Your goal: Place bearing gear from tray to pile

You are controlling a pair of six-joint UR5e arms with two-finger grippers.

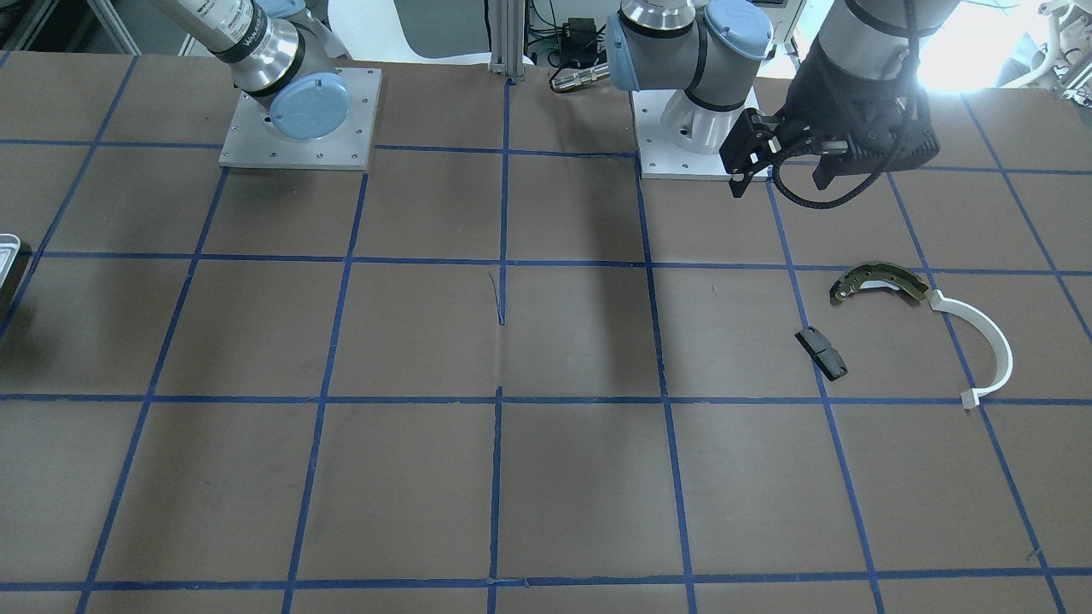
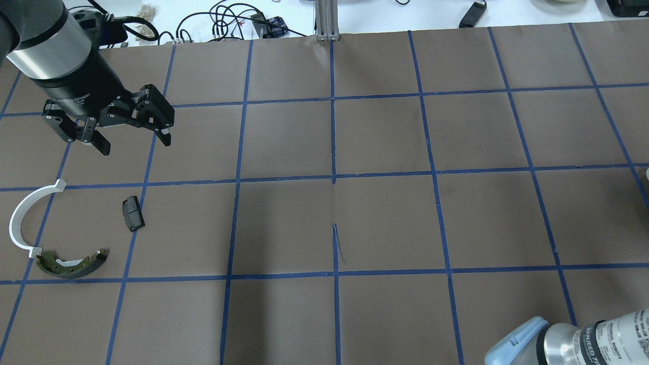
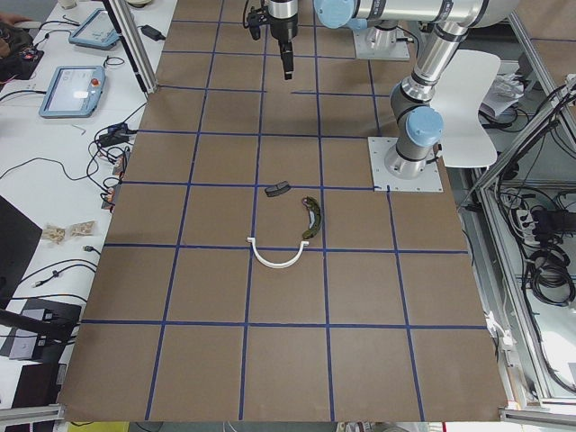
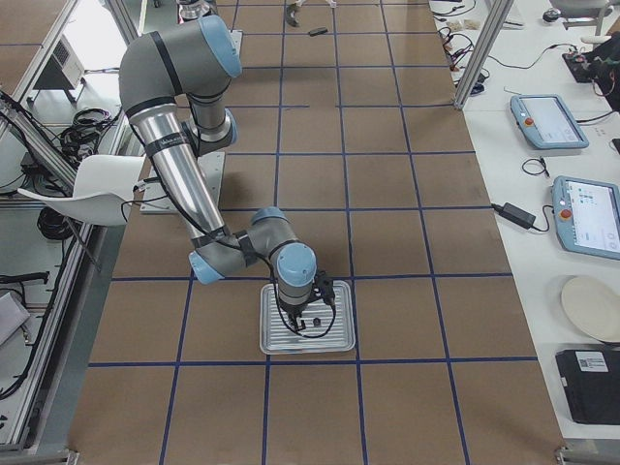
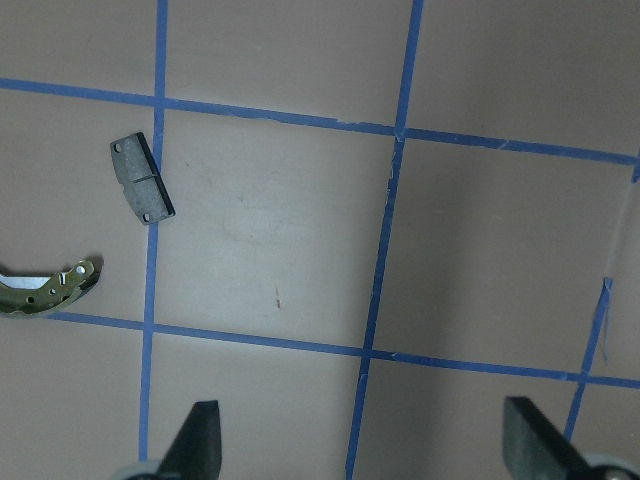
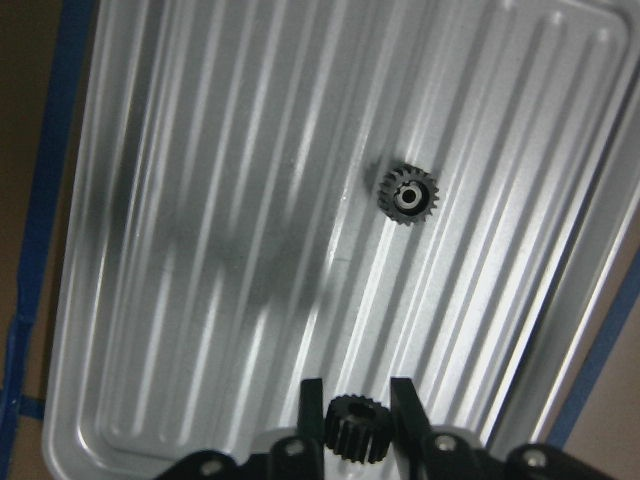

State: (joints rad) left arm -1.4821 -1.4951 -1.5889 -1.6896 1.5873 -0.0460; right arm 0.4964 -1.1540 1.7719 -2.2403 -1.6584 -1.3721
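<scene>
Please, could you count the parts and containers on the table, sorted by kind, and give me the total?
Gears: 2, a loose gear and a held gear in the right gripper
Tray: 1
Brake shoe: 1
White plastic arc: 1
Black block: 1
Total: 6

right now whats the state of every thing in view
tray, flat on the table
right end effector, shut on the held gear
held gear, clamped, over the tray
loose gear, lying flat in the tray
left end effector, open, empty, above the table
brake shoe, lying on the table
white arc, lying on the table
black block, lying on the table, apart from both
</scene>
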